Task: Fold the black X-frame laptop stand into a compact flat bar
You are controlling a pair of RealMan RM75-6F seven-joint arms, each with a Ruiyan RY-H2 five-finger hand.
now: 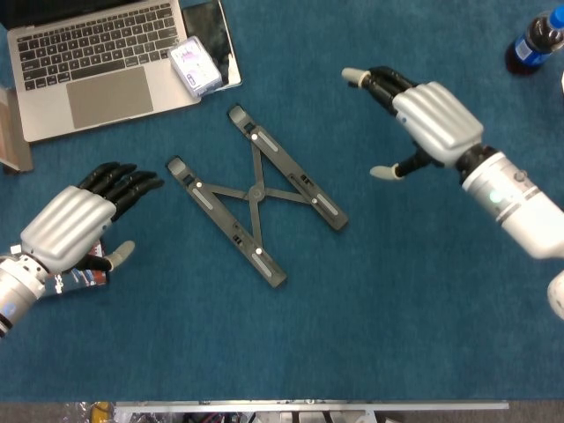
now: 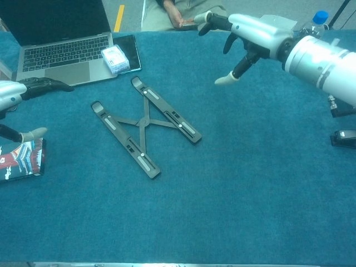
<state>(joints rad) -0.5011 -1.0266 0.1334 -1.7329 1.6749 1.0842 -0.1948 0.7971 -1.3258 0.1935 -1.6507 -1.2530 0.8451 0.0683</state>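
The left hand (image 1: 70,227) hovers near the worktop's left edge, fingers spread wide, holding nothing; the chest view cuts most of it off. Beneath it lies a small printed booklet (image 2: 21,158), partly hidden. The laptop stand (image 1: 256,194) lies flat on the blue worktop (image 1: 370,317), left of centre, its two parallel bars still joined by an X-shaped brace, apart from both hands. The right hand (image 1: 423,119) hangs beyond it toward the far right, fingers apart, empty. A laptop (image 1: 97,62) occupies the far-left corner.

A lab-like test bench: blue felt table (image 1: 397,300), open laptop (image 1: 97,62) at eleven o'clock, seated person (image 2: 186,14) at twelve.
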